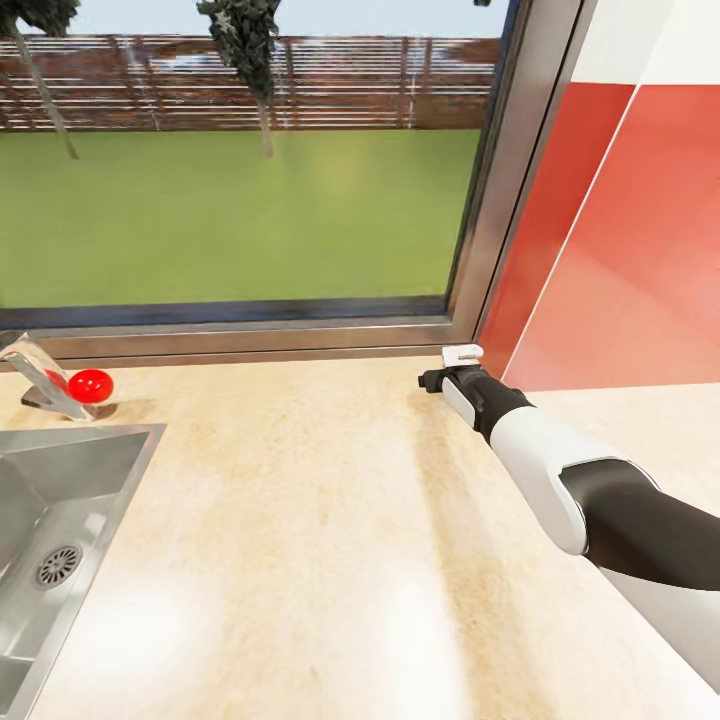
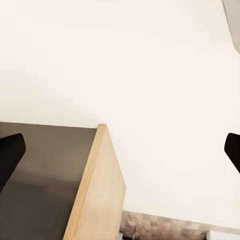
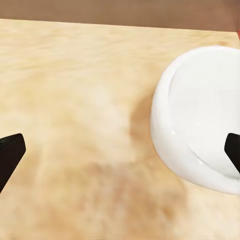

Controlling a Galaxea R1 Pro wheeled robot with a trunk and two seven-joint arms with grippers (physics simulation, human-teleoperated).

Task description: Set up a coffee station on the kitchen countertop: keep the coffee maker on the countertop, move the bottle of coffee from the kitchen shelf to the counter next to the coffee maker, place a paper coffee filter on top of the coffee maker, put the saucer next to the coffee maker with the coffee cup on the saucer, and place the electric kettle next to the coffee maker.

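Observation:
In the right wrist view a white round dish (image 3: 200,120), a saucer or a cup, I cannot tell which, lies on the beige countertop (image 3: 75,100). My right gripper (image 3: 120,155) is open above the counter, its fingertips (image 3: 10,155) spread wide, and the dish sits close to one of them without being held. In the head view the right arm reaches to the counter's back right corner, with the right gripper (image 1: 435,378) just under the window sill. My left gripper (image 2: 120,152) is open with nothing between its fingers, facing a white surface and a wooden panel edge (image 2: 97,190).
A steel sink (image 1: 60,510) takes the counter's left side, with a faucet (image 1: 40,385) and a red knob (image 1: 90,383) behind it. A large window (image 1: 240,160) runs along the back and a red wall (image 1: 620,230) closes the right.

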